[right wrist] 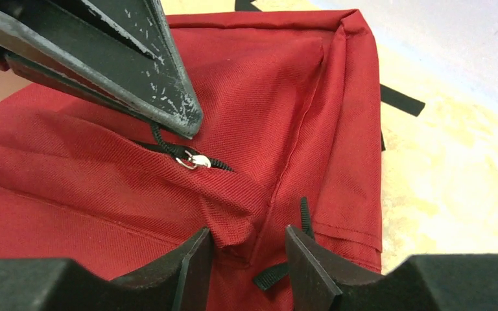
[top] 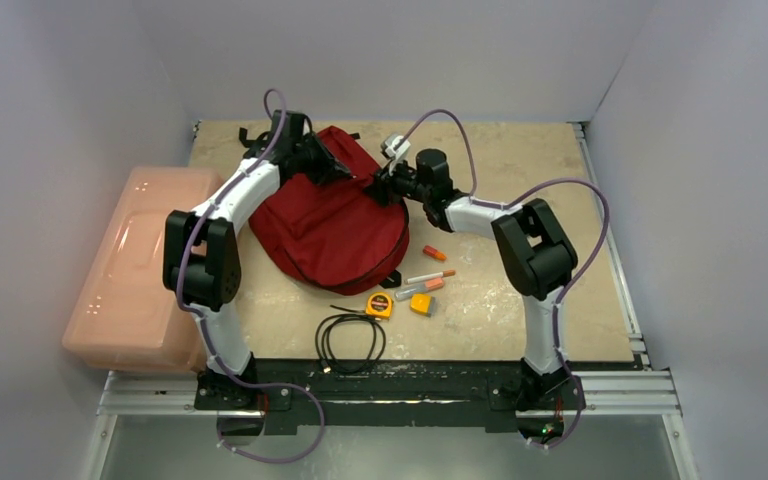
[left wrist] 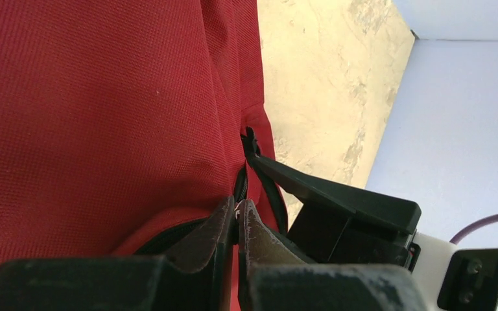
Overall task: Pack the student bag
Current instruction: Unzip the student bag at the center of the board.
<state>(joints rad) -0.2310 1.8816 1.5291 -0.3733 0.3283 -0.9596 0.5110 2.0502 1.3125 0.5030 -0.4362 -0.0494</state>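
The dark red student bag point(top: 330, 225) lies in the middle of the table. My left gripper point(top: 345, 172) is at the bag's far top, shut on the black zipper pull point(left wrist: 240, 194); it also shows in the left wrist view point(left wrist: 238, 208). In the right wrist view its fingers point(right wrist: 136, 65) pinch the pull cord just above the metal slider point(right wrist: 194, 161). My right gripper point(top: 378, 188) is open at the bag's top right corner. In its own view point(right wrist: 248, 233) its jaws stand either side of a raised fold of red fabric point(right wrist: 233, 220), beside a black strap end point(right wrist: 272, 275).
A pale pink plastic box point(top: 135, 265) stands at the left. In front of the bag lie an orange tape measure point(top: 379, 305), a coiled black cable point(top: 350, 340), markers point(top: 425, 283), a short orange marker point(top: 435, 253) and a small yellow block point(top: 422, 304).
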